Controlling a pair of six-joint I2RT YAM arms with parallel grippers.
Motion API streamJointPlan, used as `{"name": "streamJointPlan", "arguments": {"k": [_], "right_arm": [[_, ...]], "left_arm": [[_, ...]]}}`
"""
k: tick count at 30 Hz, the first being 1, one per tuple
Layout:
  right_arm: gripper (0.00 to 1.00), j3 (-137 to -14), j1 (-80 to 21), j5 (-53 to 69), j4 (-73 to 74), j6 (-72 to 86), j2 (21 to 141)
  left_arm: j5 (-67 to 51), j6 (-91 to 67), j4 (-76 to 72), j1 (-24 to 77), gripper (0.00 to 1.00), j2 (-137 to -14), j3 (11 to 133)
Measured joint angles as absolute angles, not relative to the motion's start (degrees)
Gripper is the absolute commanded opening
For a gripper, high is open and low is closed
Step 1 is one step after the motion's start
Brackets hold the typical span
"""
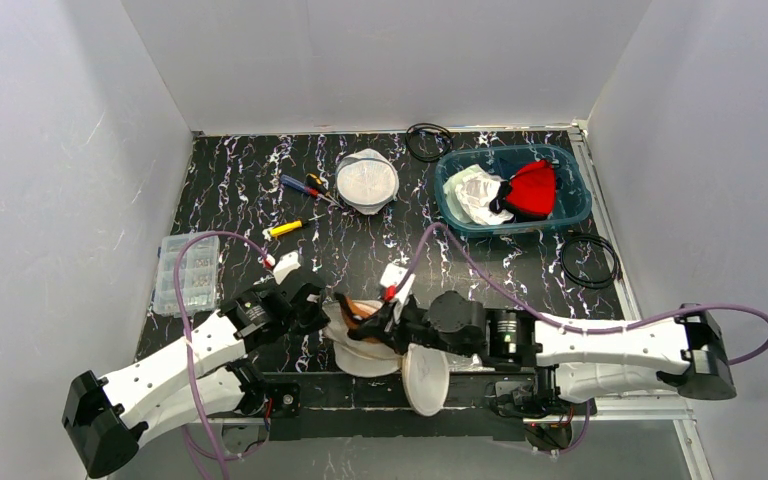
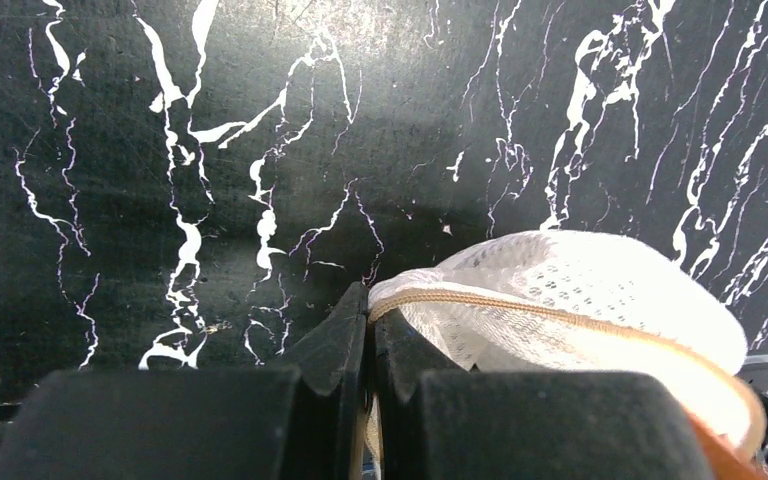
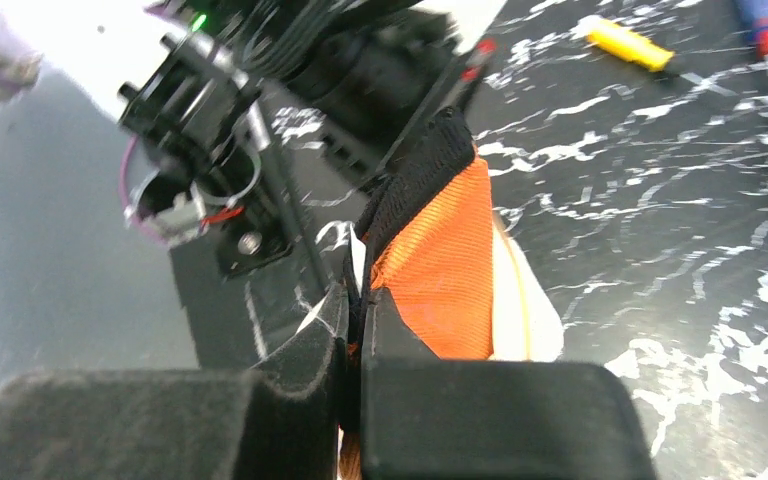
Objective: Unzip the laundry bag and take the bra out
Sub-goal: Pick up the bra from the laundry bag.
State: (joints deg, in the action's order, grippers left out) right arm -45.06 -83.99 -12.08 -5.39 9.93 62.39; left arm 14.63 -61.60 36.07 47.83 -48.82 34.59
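Note:
The white mesh laundry bag [image 1: 372,358] lies open at the table's near edge between the two arms. My left gripper [image 1: 317,306] is shut on the bag's rim. In the left wrist view its jaws [image 2: 368,300] pinch the tan zipper tape of the bag [image 2: 580,290]. My right gripper [image 1: 378,322] is shut on the orange and black bra [image 1: 358,312], which sticks out of the bag's mouth. In the right wrist view the jaws [image 3: 355,300] clamp the bra [image 3: 440,265] at its black edge, with the white bag [image 3: 528,315] behind it.
A second white mesh bag [image 1: 367,182] lies at the back centre. A teal basket [image 1: 580,205] with clothes stands at the back right. Screwdrivers [image 1: 300,185], a yellow tool [image 1: 285,228], a clear parts box [image 1: 186,272] and two black cable coils [image 1: 428,140] [image 1: 590,262] lie around.

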Motion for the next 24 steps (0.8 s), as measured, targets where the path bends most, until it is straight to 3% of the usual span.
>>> {"name": "streamJointPlan", "arguments": {"k": [9, 24], "right_arm": [[0.01, -42.24, -81.84, -28.36, -8.73, 14.41, 56.12], [0.01, -45.39, -78.76, -28.14, -12.97, 16.47, 59.31]], "left_arm": [[15.44, -64.25, 33.80, 47.83, 0.00, -47.62, 34.59], [15.25, -65.01, 28.40, 47.83, 0.00, -52.38, 37.47]]}}
